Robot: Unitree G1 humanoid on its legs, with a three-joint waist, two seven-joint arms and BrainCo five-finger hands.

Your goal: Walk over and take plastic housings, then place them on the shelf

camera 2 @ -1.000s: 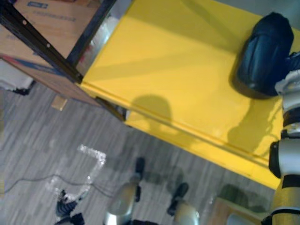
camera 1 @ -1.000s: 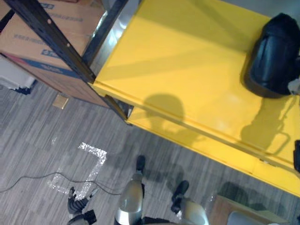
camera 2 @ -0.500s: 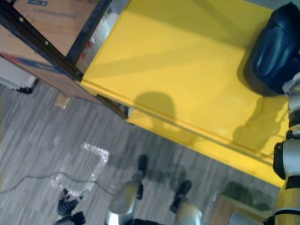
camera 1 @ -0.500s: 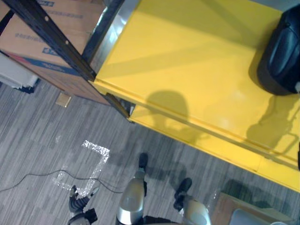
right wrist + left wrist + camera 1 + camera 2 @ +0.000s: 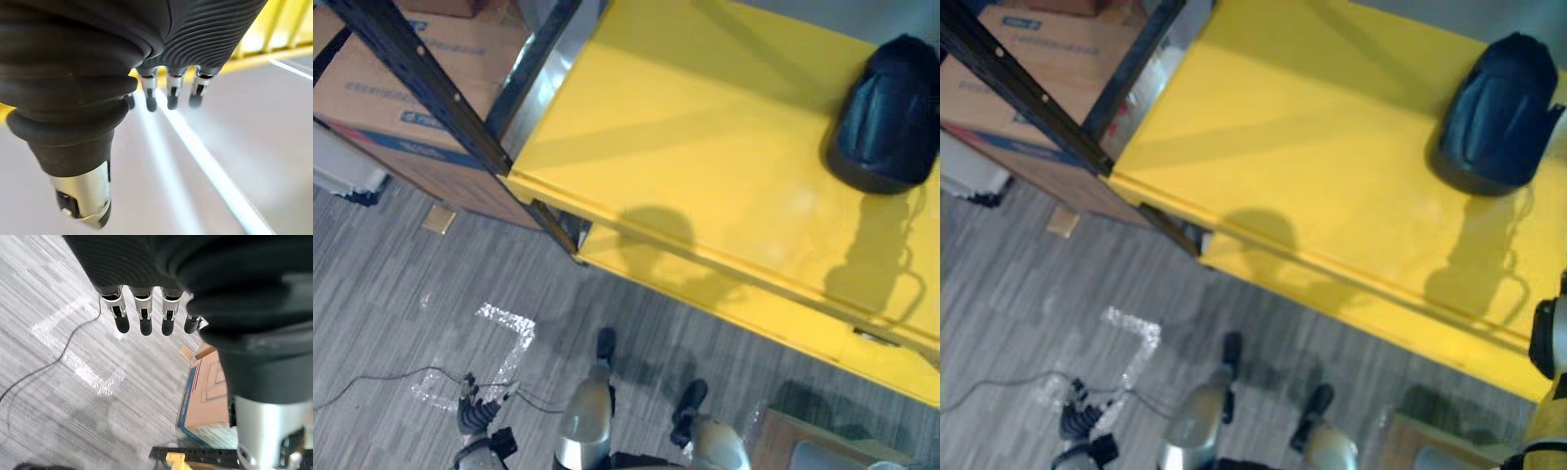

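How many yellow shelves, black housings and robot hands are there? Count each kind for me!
yellow shelf: 1
black plastic housing: 1
robot hands: 2 (left hand, right hand)
Total: 4

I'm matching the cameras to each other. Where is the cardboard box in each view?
Left eye view: the cardboard box sits upper left, crossed by the black post.
Right eye view: upper left again, under the same post.
Left wrist view: lower right, on the floor.
Right wrist view: faces yellow rails.
Shared landmark: the black post at the yellow shelf's corner.
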